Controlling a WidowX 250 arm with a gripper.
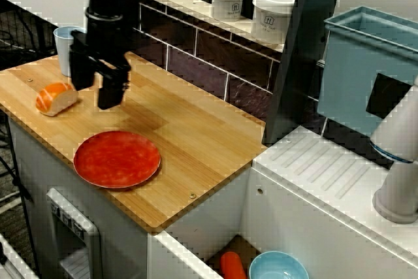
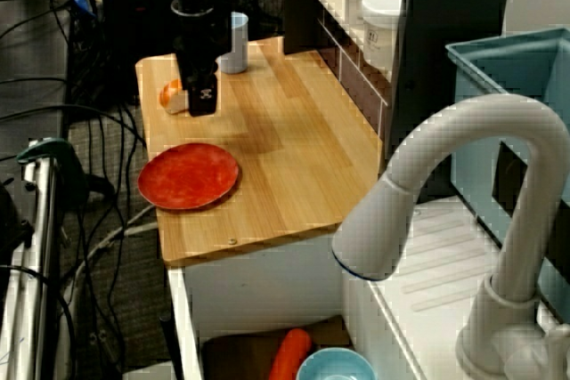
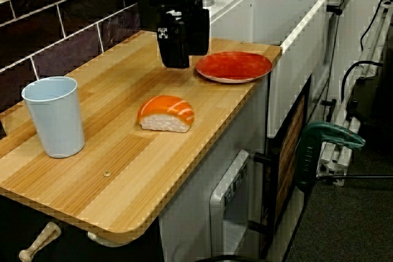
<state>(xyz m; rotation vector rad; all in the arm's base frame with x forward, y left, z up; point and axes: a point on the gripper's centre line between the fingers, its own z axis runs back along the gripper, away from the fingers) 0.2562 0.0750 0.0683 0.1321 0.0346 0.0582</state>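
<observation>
Wooden counter [image 1: 196,129]: gripper [image 1: 96,89] hovers over it, jaws apart and empty; sushi [image 1: 57,98] lies just beside, toward the cup [image 1: 65,47], long axis roughly across the counter; plate [image 1: 117,159] lies opposite.

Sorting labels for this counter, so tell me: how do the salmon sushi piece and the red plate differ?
The salmon sushi piece is small and chunky, orange over white; the red plate is wide, flat and one colour. The sushi piece lies near the blue cup, the plate nearer the sink. Both rest on the wooden counter, untouched by the gripper.
</observation>
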